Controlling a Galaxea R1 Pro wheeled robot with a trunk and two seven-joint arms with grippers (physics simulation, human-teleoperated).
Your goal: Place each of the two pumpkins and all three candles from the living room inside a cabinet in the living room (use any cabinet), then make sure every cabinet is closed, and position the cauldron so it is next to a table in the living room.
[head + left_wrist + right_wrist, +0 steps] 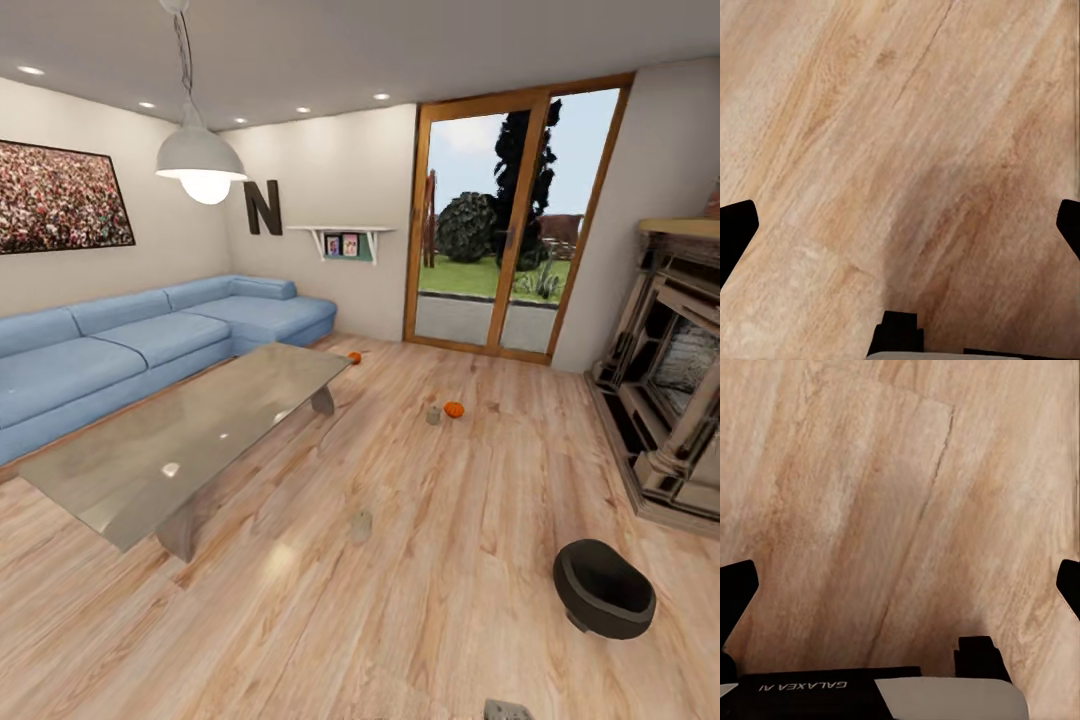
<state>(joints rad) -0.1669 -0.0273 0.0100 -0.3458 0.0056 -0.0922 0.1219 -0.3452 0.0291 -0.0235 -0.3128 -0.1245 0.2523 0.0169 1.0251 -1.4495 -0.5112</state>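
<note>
Two orange pumpkins lie on the wood floor in the head view: one pumpkin (354, 357) by the far end of the glass table, the other pumpkin (454, 409) in the open floor with a grey-beige candle (433, 415) just beside it. A second candle (361, 524) stands nearer, off the table's near corner. The black cauldron (603, 588) sits on the floor at the right, in front of the fireplace. The cabinet is out of view. My left gripper (900, 229) and right gripper (900, 589) hang open over bare floorboards, fingers far apart, nothing between them.
A long glass-topped coffee table (180, 440) stands left of centre, with a blue corner sofa (120, 350) behind it. A stone fireplace (670, 390) fills the right side. Glass doors (500, 230) lie ahead. A grey object (507, 710) is cut off at the bottom edge.
</note>
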